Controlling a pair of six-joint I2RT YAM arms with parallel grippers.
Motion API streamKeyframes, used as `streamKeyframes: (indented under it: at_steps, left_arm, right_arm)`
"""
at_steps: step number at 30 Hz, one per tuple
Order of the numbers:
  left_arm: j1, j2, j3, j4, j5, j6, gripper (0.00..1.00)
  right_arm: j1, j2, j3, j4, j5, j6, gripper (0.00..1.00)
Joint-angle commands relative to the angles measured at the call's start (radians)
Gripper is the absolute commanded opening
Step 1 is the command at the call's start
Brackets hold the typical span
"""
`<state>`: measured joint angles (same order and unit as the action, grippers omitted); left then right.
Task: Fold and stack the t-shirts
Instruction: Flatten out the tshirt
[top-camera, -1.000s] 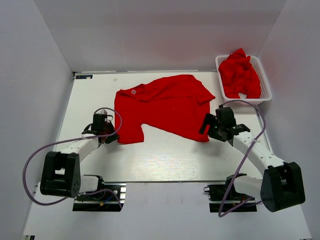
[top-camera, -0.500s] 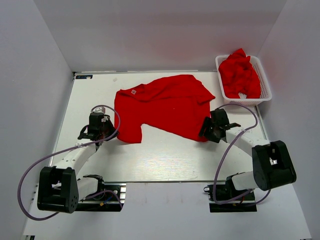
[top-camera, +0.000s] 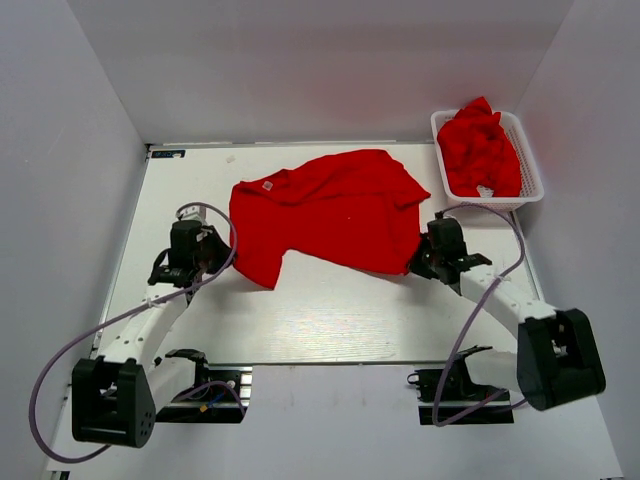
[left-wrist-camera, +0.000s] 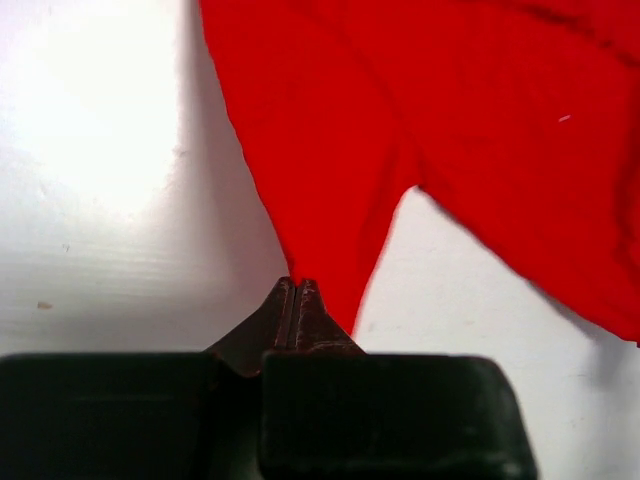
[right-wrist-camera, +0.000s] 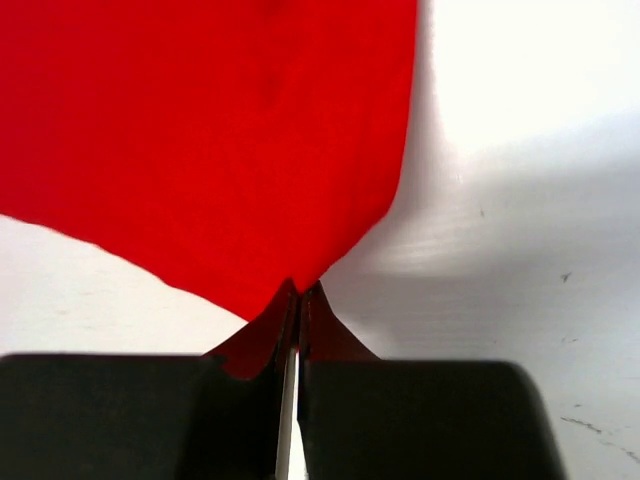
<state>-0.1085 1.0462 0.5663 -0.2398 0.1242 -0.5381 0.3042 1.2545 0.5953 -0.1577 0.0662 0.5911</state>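
A red t-shirt (top-camera: 325, 210) lies spread across the middle of the white table, its collar label toward the left. My left gripper (top-camera: 208, 262) is shut on the shirt's near-left corner; in the left wrist view the cloth (left-wrist-camera: 400, 120) runs out from the pinched fingertips (left-wrist-camera: 297, 285). My right gripper (top-camera: 420, 262) is shut on the near-right corner, and the right wrist view shows the red cloth (right-wrist-camera: 220, 130) fanning out from its closed tips (right-wrist-camera: 299, 288). More red t-shirts (top-camera: 478, 150) are heaped in the basket at the back right.
A white slotted basket (top-camera: 532, 165) stands at the table's far right corner. White walls enclose the table on three sides. A small dark label (top-camera: 168, 154) sits at the far left corner. Purple cables (top-camera: 480, 300) loop off both arms.
My right gripper moved in to the shirt's near-right corner and closed on it. My left arm rose with its corner.
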Motion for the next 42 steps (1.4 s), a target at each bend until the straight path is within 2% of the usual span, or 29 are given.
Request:
streamKeyframes:
  at_steps: [1, 7, 11, 14, 18, 23, 28, 29, 33, 42]
  left_arm:
    - [-0.003, -0.07, 0.073, 0.027, 0.026, 0.004, 0.0]
    - [-0.003, -0.129, 0.272, 0.043, -0.02, 0.015, 0.0]
    - [-0.003, -0.149, 0.446, -0.003, -0.141, 0.044, 0.0]
    - [-0.003, -0.149, 0.631, -0.049, -0.236, 0.081, 0.0]
    - [-0.003, -0.149, 0.776, -0.073, -0.314, 0.139, 0.0]
    - [-0.003, -0.17, 0.886, -0.053, -0.336, 0.24, 0.0]
    - [-0.013, -0.179, 1.026, -0.053, -0.336, 0.32, 0.0]
    - [-0.013, -0.19, 1.041, -0.053, -0.336, 0.346, 0.0]
    - [-0.013, -0.215, 1.092, -0.029, -0.304, 0.397, 0.0]
    - [-0.013, -0.224, 1.325, -0.049, -0.23, 0.474, 0.0]
  right_arm:
    - [0.001, -0.073, 0.082, 0.021, 0.035, -0.065, 0.0]
    - [0.001, -0.161, 0.287, -0.043, 0.031, -0.184, 0.0]
    - [0.003, -0.201, 0.435, -0.086, 0.006, -0.235, 0.0]
    - [0.001, -0.22, 0.563, -0.114, -0.003, -0.272, 0.0]
    - [-0.001, -0.253, 0.696, -0.121, 0.01, -0.32, 0.0]
    - [-0.001, -0.3, 0.834, -0.151, 0.004, -0.396, 0.0]
    - [-0.022, -0.345, 0.975, -0.242, -0.054, -0.458, 0.0]
    - [-0.002, -0.351, 0.995, -0.249, -0.104, -0.485, 0.0]
    - [-0.001, -0.408, 1.04, -0.261, -0.155, -0.519, 0.0]
    - [-0.002, -0.495, 1.146, -0.281, -0.285, -0.534, 0.0]
